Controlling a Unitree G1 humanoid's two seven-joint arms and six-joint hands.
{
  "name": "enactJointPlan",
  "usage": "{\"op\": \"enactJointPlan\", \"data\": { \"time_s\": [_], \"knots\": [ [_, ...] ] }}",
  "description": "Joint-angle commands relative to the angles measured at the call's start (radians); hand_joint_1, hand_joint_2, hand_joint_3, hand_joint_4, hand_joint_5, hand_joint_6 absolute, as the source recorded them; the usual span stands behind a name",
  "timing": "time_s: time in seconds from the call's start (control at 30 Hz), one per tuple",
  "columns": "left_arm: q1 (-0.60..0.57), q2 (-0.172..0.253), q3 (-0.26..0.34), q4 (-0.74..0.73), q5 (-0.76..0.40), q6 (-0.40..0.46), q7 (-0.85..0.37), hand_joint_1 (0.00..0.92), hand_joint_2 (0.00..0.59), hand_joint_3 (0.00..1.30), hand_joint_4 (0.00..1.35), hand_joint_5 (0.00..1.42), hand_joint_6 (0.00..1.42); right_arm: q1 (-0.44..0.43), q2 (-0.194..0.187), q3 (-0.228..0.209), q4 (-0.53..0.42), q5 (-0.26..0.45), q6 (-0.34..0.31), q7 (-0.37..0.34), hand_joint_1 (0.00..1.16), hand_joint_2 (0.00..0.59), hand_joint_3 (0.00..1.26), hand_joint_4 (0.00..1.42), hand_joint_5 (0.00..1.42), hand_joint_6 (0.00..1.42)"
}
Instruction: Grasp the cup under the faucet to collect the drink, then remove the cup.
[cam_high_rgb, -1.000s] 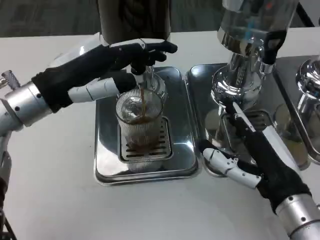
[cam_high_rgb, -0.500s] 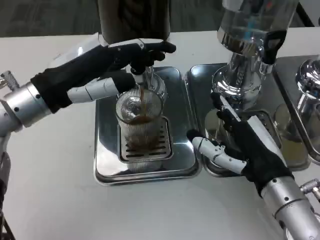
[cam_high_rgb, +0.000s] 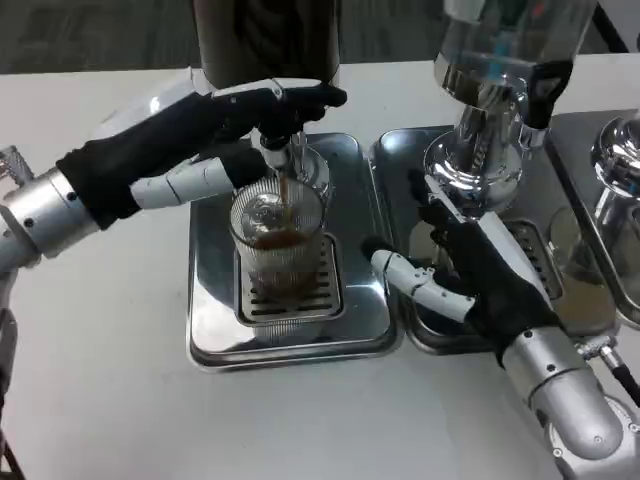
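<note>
Two hands show: the left hand (cam_high_rgb: 215, 125) presses the faucet (cam_high_rgb: 277, 150) lever, with the cup (cam_high_rgb: 279, 240) just below it on the tray (cam_high_rgb: 215, 310); the right hand (cam_high_rgb: 470, 275), fingers spread and holding nothing, is beside the cup.

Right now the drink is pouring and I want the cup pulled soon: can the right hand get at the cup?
Probably yes. The right hand is open over the neighbouring tray, fingers toward the cup. The cup's right side looks free; the left hand is up at the faucet.

Drink poured from the faucet (cam_high_rgb: 279, 160), pressed by the left hand (cam_high_rgb: 215, 130), into the cup (cam_high_rgb: 279, 248); the right hand (cam_high_rgb: 470, 275) hovered open beside.
</note>
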Motion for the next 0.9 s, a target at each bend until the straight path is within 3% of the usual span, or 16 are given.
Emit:
{"op": "enactJointPlan", "data": {
  "time_s": [0.03,0.5,0.9],
  "knots": [
    [0.031,0.012,-0.019,-0.006,0.036,-0.004,-0.014,0.000,0.067,0.20,0.11,0.15,0.20,-0.050,0.010,0.001,0.046,0.016,-0.026,-0.013,0.49,0.263,0.00,0.01,0.03,0.04],
    [0.042,0.013,-0.013,-0.018,0.025,0.005,-0.010,0.000,0.067,0.21,0.11,0.15,0.20,-0.131,0.021,0.023,0.125,0.029,-0.041,-0.003,0.48,0.270,0.01,0.02,0.03,0.05],
    [0.057,0.016,0.032,-0.020,-0.004,0.016,0.027,0.000,0.073,0.21,0.12,0.16,0.20,-0.164,0.032,0.032,0.164,0.042,-0.054,0.002,0.48,0.271,0.02,0.02,0.03,0.04]
  ]
}}
